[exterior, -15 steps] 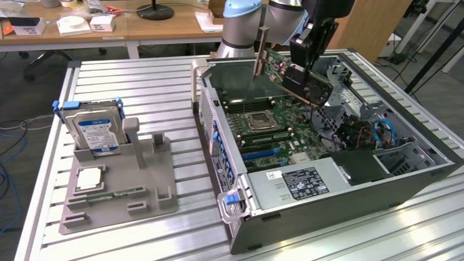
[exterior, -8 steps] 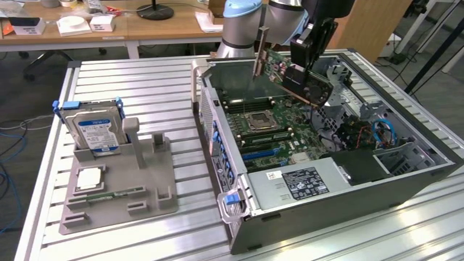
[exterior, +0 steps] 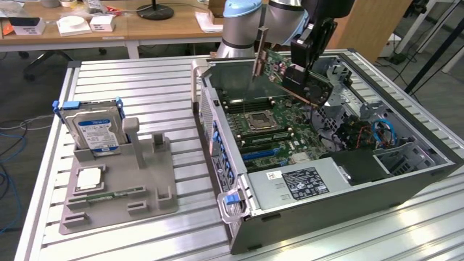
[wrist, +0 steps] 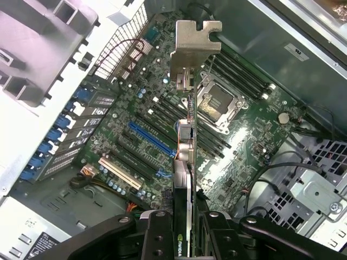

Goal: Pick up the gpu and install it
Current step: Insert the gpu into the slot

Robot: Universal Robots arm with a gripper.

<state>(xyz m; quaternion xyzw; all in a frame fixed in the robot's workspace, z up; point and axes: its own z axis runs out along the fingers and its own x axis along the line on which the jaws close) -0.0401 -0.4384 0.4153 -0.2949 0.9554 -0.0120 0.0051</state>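
Observation:
The gpu, a green card with a black shroud and a silver bracket, hangs tilted in the air above the open computer case. My gripper is shut on its upper edge. In the wrist view the gpu runs edge-on away from the gripper, its silver bracket at the far end. Both black fingers press on its two faces. Below it lies the motherboard with a blue slot, a white slot and the CPU socket.
A grey fixture on the slatted table at the exterior view's left carries a blue-labelled hard drive, a CPU and a RAM stick. Inside the case are RAM slots, cables and a silver-grey power supply.

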